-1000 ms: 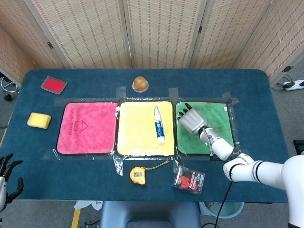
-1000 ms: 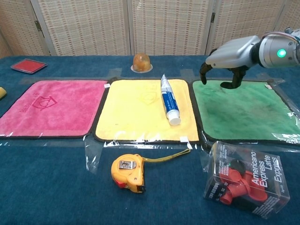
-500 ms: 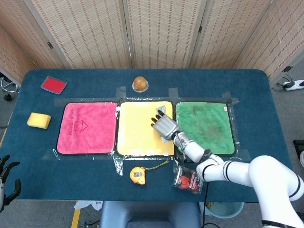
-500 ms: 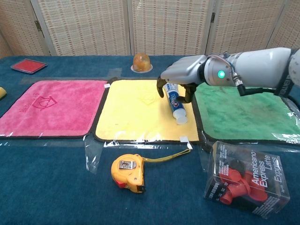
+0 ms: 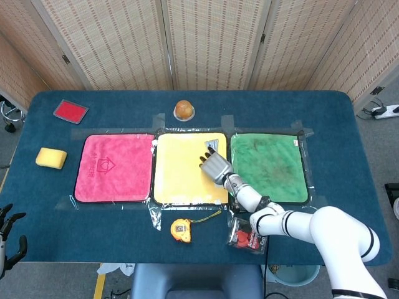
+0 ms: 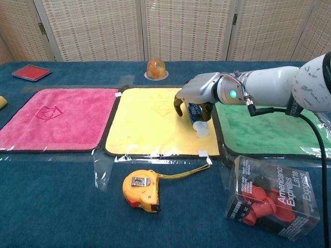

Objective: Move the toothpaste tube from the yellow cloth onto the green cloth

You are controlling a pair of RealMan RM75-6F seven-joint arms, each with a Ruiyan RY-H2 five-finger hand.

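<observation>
right hand (image 6: 195, 95) is down over the toothpaste tube (image 6: 198, 120) on the yellow cloth (image 6: 150, 124), near that cloth's right edge. fingers curl round the tube from above with dark fingertips either side of it, so the hand is clamped on it; chest view shows it plainly. tube's white cap end pokes out below the hand, toward the front right corner of the yellow cloth. in the head view the hand (image 5: 216, 167) covers nearly all the tube; only its flat tail end (image 5: 212, 144) shows near the cloth's far edge. can't tell whether the tube is off the cloth or resting on it.

green cloth (image 6: 269, 126) lies just beside the yellow one on the right, taped down. pink cloth (image 6: 51, 118) on the left of the yellow one, same row.

left hand (image 5: 9, 233) is at the bottom left corner of the head view, off the table's front left corner, fingers apart, holding nothing.

other stuff on the table: yellow tape measure (image 6: 140, 188) near the front edge below the yellow cloth, clear box with red parts (image 6: 271, 202) toward the front right, orange dome (image 6: 155, 67) beyond the yellow cloth's far edge, red pad (image 6: 31, 72) at far left, yellow sponge (image 5: 51, 157) by the left edge.
</observation>
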